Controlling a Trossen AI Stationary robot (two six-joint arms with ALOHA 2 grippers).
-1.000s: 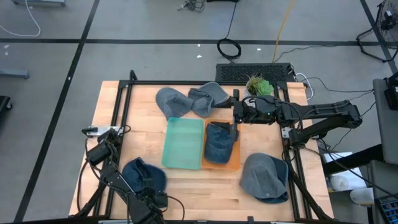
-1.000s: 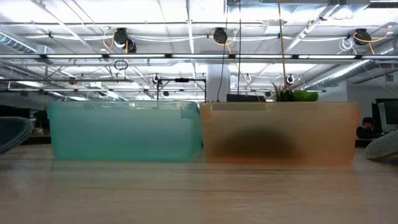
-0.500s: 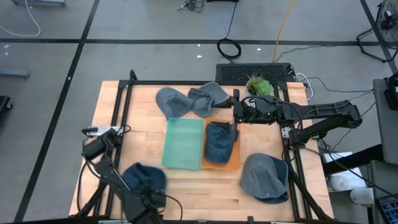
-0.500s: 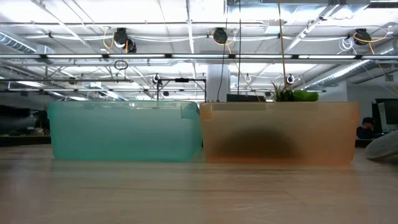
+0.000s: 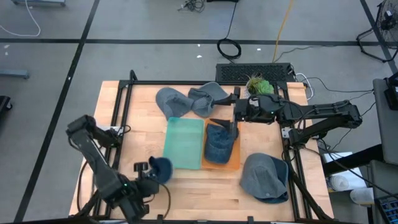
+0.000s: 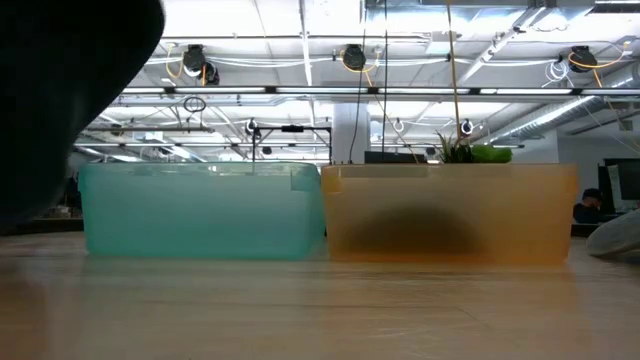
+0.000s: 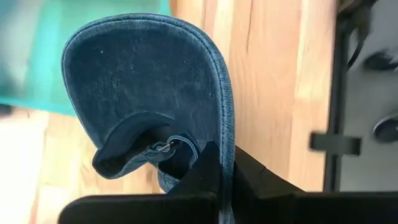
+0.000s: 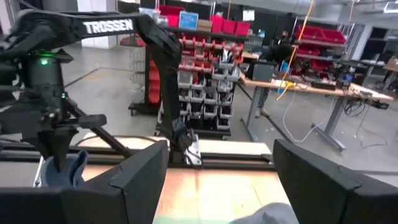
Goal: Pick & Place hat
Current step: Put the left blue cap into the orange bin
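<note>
Near the table's front-left, left gripper pinches the denim hat at its brim, lifted beside the teal bin; soft, light cloth, droops, so an edge grip suits. Right gripper hovers open over the orange bin

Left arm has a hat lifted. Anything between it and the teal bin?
Nothing visible. The left gripper is shut on the dark blue hat, just off the teal bin's near corner. The bin looks empty, and bare table lies between them.
</note>
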